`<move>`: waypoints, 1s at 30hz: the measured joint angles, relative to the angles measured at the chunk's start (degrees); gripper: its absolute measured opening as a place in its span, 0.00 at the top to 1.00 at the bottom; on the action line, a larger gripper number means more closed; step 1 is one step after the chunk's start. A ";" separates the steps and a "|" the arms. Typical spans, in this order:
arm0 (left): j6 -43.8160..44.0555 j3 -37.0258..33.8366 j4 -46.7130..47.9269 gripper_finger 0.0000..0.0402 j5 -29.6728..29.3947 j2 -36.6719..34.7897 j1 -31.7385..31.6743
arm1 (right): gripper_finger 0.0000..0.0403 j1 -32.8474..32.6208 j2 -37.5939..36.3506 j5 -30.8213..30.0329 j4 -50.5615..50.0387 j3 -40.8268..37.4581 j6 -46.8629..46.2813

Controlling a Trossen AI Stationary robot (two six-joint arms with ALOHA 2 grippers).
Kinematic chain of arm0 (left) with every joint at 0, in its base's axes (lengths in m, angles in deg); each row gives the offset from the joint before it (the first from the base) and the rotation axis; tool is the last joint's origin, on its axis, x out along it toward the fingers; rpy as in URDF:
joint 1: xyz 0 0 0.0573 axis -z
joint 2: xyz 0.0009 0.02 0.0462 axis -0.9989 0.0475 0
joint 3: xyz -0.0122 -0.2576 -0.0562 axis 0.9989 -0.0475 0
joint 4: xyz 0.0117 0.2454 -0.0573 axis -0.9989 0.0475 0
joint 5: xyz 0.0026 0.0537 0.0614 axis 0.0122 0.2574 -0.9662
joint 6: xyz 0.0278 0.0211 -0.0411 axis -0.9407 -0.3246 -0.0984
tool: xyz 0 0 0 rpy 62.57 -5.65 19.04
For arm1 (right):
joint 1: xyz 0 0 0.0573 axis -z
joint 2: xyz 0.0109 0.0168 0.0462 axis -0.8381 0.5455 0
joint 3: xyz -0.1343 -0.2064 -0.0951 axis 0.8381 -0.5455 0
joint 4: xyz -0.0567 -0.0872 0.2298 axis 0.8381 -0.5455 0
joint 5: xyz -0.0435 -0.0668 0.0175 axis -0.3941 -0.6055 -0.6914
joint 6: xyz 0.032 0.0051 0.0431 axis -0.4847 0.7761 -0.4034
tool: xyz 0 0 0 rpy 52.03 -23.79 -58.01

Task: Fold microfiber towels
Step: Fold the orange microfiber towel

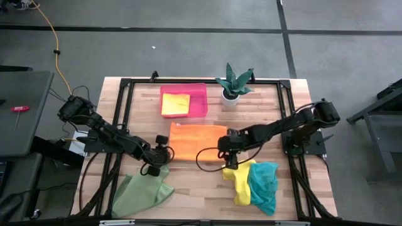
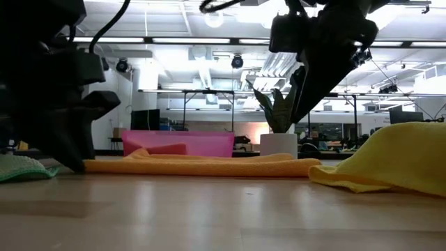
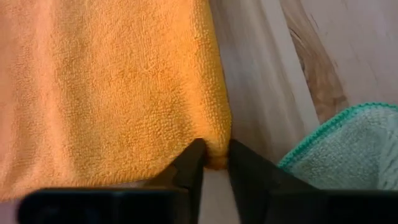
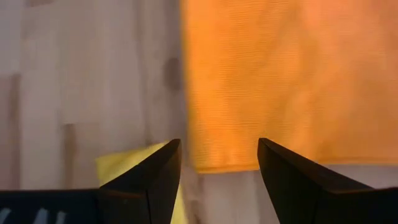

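Pinching a corner of the orange towel (image 3: 112,81), the left gripper (image 3: 216,163) sat just beside the green towel (image 3: 348,149). The right gripper (image 4: 219,163) hung released over the orange towel's other near corner, a yellow towel (image 4: 134,160) just beside it.

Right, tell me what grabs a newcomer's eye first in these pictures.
The orange towel lies flat mid-table, with both arms at its near edge. The left gripper is shut on one corner; the right gripper hangs open over the other. A yellow towel lies in the pink tray at the back.
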 joint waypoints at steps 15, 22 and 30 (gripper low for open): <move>4.10 0.02 0.13 0.99 -2.47 0.04 -0.07 | 0.49 -3.13 10.38 0.15 3.15 -0.02 9.42; 4.11 0.03 0.13 0.99 -2.25 0.04 -0.04 | 0.50 -3.11 11.43 -2.39 3.32 -0.04 6.83; 4.22 0.04 0.11 0.99 -2.51 0.02 -0.04 | 0.61 -1.60 11.37 -2.45 3.28 -0.04 6.60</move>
